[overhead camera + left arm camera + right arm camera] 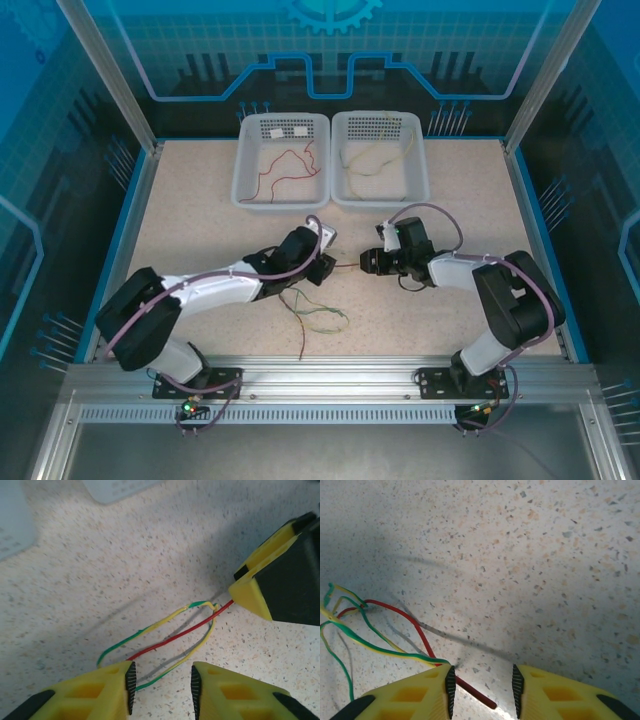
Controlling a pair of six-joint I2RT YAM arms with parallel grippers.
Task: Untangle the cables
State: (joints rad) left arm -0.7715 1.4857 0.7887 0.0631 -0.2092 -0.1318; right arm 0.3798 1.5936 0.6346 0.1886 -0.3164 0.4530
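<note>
A tangle of red and green-yellow cables [315, 315] lies mid-table, with a red strand [346, 265] stretched between my two grippers. The left gripper [328, 262] faces the right gripper [366, 262] at close range. In the left wrist view the left gripper [162, 682] is open, and a green-yellow cable [167, 672] runs into the gap beside the left pad. The red cable [175, 637] passes just left of it. In the right wrist view the right gripper [482, 685] is open, and the red cable's end [480, 697] lies between its fingers.
Two white baskets stand at the back. The left basket [243, 165] holds a red cable [290, 165]. The right basket [420, 160] holds a yellowish cable [375, 165]. The right gripper's yellow finger [252, 592] sits close in the left wrist view. Metal posts frame the table.
</note>
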